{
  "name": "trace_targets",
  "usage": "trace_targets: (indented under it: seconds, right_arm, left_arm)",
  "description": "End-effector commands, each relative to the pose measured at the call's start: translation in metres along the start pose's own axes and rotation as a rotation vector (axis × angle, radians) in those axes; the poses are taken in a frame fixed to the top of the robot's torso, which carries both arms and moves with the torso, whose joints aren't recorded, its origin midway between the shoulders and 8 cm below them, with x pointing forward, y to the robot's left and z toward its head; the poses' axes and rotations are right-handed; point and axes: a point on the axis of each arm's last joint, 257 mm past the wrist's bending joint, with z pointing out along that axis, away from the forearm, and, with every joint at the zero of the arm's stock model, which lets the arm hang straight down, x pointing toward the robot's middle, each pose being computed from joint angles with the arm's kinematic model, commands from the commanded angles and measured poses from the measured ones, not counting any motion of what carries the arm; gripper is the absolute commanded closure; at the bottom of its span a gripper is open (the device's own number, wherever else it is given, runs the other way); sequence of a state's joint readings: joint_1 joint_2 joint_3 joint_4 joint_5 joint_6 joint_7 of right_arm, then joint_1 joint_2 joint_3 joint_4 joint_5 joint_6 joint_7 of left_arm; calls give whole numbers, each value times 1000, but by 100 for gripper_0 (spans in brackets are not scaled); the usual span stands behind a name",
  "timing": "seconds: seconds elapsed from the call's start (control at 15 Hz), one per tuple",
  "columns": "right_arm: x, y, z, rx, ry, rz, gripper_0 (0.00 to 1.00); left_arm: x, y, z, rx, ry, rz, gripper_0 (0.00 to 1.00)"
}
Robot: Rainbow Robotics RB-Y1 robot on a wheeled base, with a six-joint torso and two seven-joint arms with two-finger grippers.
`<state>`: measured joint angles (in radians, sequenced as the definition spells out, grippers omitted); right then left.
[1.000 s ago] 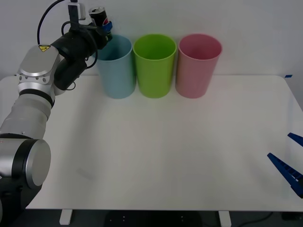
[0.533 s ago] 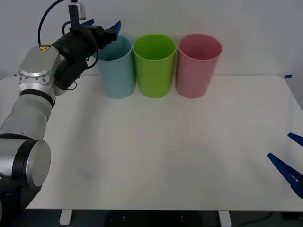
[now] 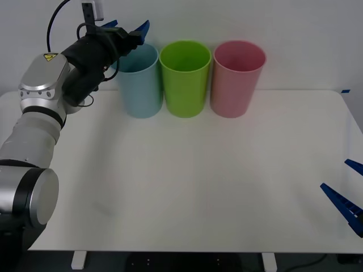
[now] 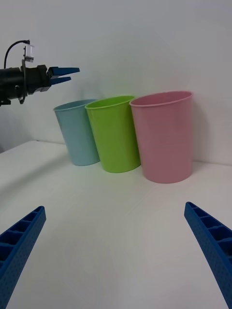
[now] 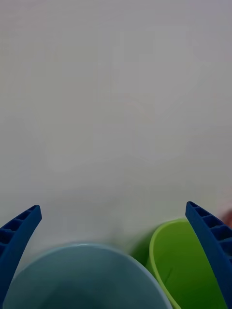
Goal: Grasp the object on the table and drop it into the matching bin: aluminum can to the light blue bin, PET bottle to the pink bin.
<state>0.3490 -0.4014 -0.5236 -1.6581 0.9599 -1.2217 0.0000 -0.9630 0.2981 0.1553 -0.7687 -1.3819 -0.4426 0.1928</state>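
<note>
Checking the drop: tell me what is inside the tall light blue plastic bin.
The visible part of the tall light blue plastic bin's inner wall is bare. Its bottom is hidden, so any can there can't be seen. The open left gripper hovers above its rim.

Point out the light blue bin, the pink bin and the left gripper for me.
light blue bin (image 3: 139, 90), front view, outer wall.
pink bin (image 3: 233, 85), front view, outer wall.
left gripper (image 3: 126, 26), front view, gap between its open blue fingertips, above the blue bin's rim.
</note>
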Motion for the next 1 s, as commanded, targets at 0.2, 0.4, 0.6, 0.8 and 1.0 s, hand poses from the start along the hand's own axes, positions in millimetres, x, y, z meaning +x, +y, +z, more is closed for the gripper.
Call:
trace_targets:
  seconds: [0.2, 0.4, 0.6, 0.8, 1.0]
  right_arm:
    - [0, 0, 0, 0, 0, 0, 0]
    - [0, 0, 0, 0, 0, 0, 0]
    - [0, 0, 0, 0, 0, 0, 0]
    - [0, 0, 0, 0, 0, 0, 0]
    - [0, 0, 0, 0, 0, 0, 0]
  left_arm:
    - [-1, 16, -28, 65, 3, -5, 0]
    - [-4, 22, -54, 91, -25, -6, 0]
    - [-3, 28, -82, 117, -35, -2, 0]
    - [-1, 39, -117, 137, -36, 4, 0]
    - [1, 44, -151, 156, -32, 23, 0]
